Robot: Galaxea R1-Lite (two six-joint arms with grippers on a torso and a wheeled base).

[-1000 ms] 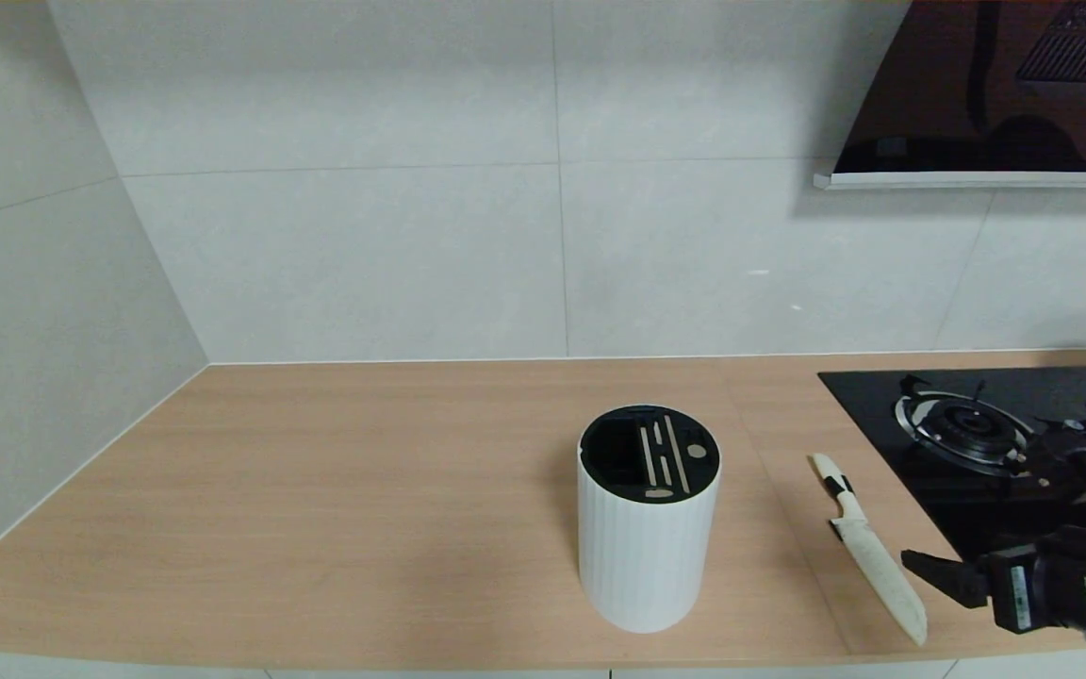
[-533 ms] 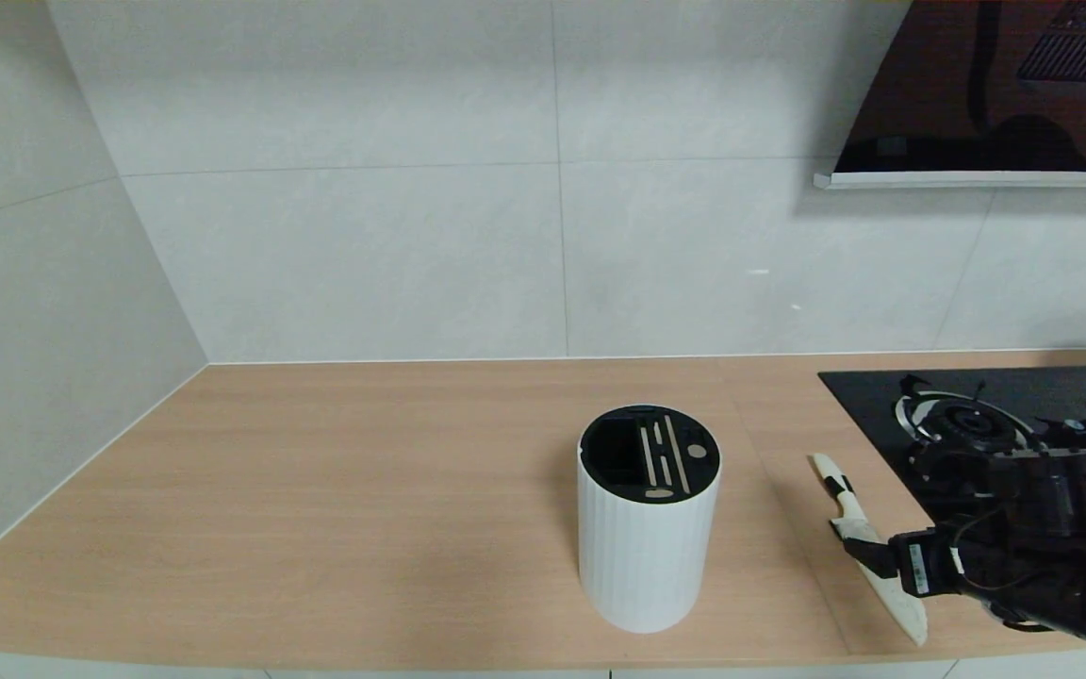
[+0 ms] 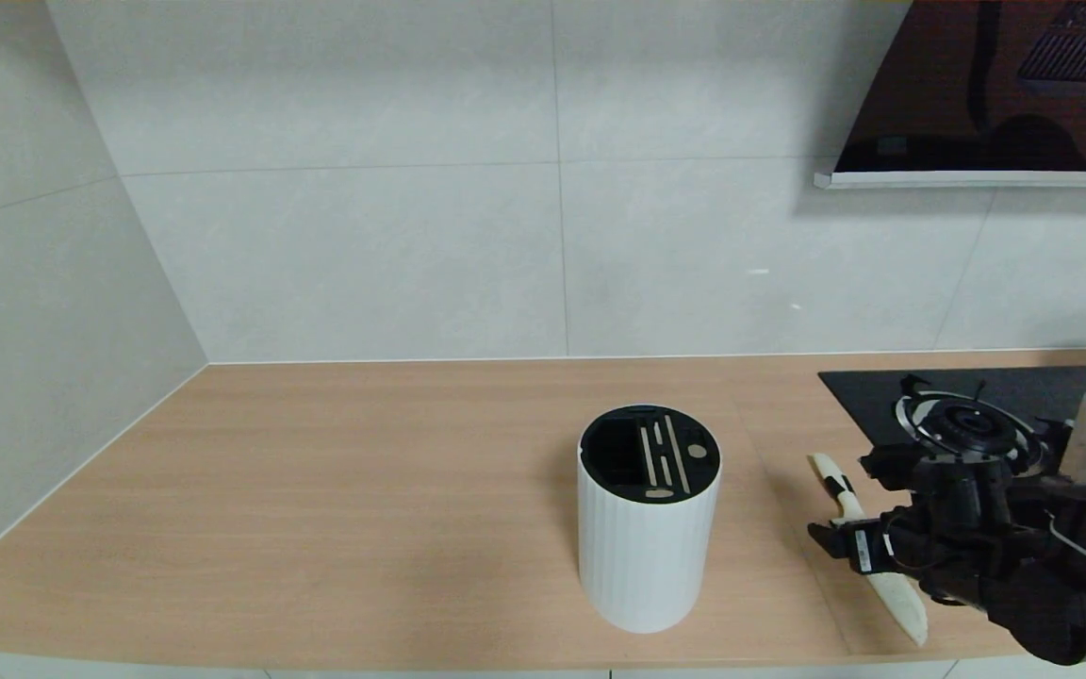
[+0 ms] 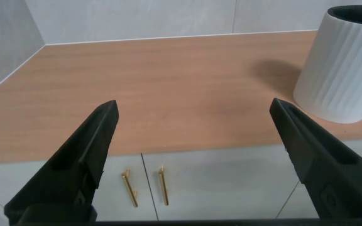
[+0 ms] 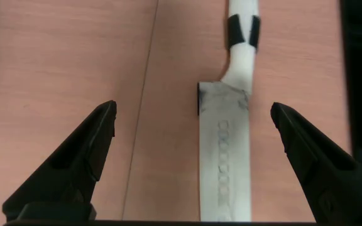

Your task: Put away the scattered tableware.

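Grasping the knife [image 5: 226,144] well means closing on its handle, not its blade. It lies flat on the desk [image 3: 364,509] between the white slotted holder [image 3: 647,538] and the stove [image 3: 882,401], handle toward the wall. The right hand [image 3: 847,502] hovers just above it, fingers spread wide to either side of the blade's base. Better to shift toward the banded handle, lower until both fingers flank it, then close squarely. The left hand [image 4: 193,107] hangs open near the desk's front edge.
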